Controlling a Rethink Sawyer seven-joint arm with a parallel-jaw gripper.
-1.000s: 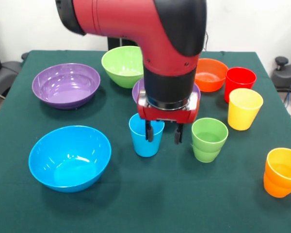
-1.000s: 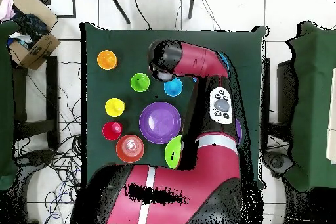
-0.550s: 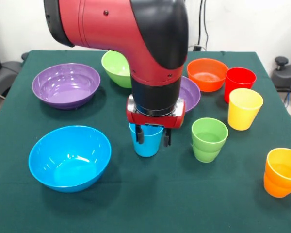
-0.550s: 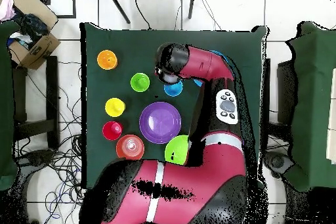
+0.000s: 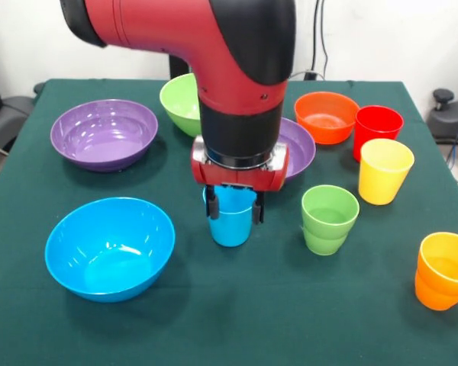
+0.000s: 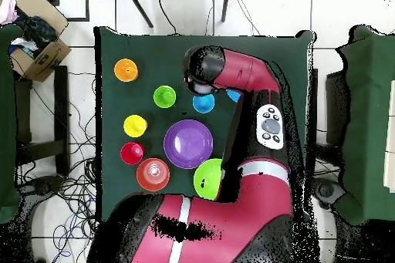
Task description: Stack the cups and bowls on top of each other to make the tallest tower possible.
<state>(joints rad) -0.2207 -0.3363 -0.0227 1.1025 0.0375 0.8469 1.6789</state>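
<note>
End effector [image 5: 233, 211] spread open, fingers hovering by the blue cup [image 5: 230, 223] at frame center on the table [image 5: 237, 320]. Grasp step; next, likely close, lift, carry to purple bowl [image 5: 296, 145] just behind.

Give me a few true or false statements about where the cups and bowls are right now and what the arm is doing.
1. The gripper hovers by the blue cup, jaws open. True.
2. The green cup sits inside the blue bowl. False: it stands on the table; the bowl is empty.
3. The red cup stands behind the yellow cup. True.
4. A tower is already built. False: nothing sits stacked on either purple bowl.
</note>
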